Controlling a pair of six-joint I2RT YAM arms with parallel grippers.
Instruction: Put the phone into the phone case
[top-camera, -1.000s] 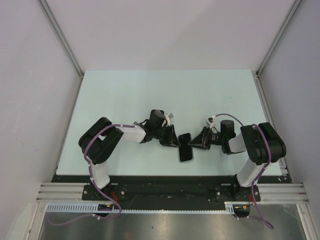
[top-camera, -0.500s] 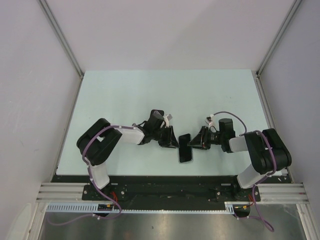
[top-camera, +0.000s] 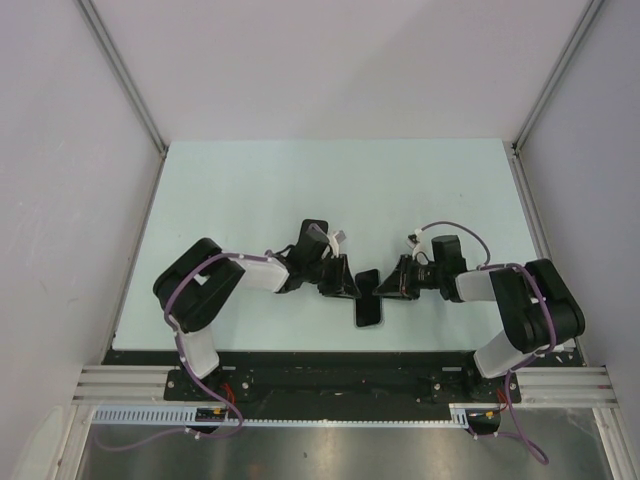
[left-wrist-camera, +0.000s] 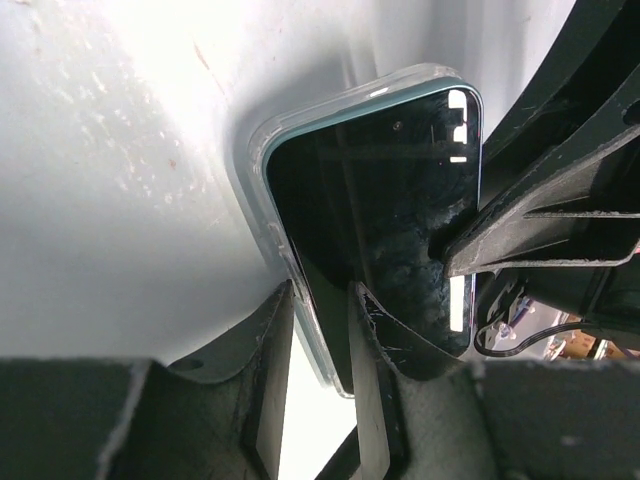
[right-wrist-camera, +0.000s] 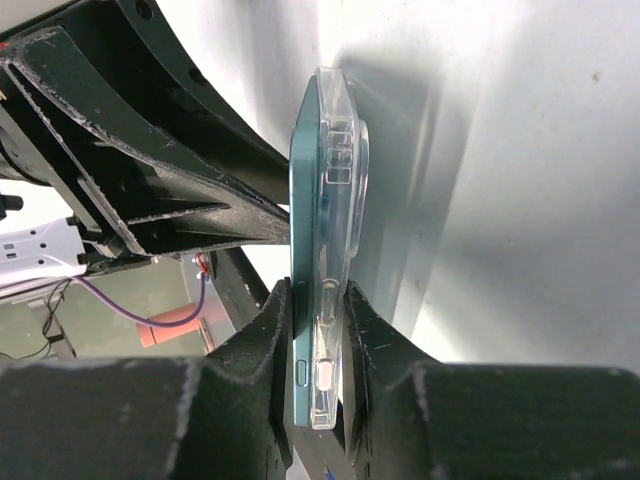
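Note:
A phone (top-camera: 368, 308) with a black screen and teal edge sits in the clear phone case, held near the table's front middle. In the left wrist view, the screen (left-wrist-camera: 370, 200) shows inside the clear case rim (left-wrist-camera: 255, 150). My left gripper (top-camera: 349, 285) (left-wrist-camera: 320, 290) is part open around one edge of phone and case. In the right wrist view, the teal phone edge (right-wrist-camera: 303, 200) lies against the clear case (right-wrist-camera: 337, 180). My right gripper (top-camera: 386, 285) (right-wrist-camera: 318, 292) pinches phone and case together from the other side. I cannot tell whether the phone is fully seated.
The pale green table (top-camera: 300, 180) stretches behind the arms. Grey walls and metal posts (top-camera: 125, 80) bound it on the left, right and back. A black rail (top-camera: 330, 362) runs along the front edge, close below the phone.
The right gripper has closed a little on the phone. The right wrist has shifted slightly left and away from the front edge.

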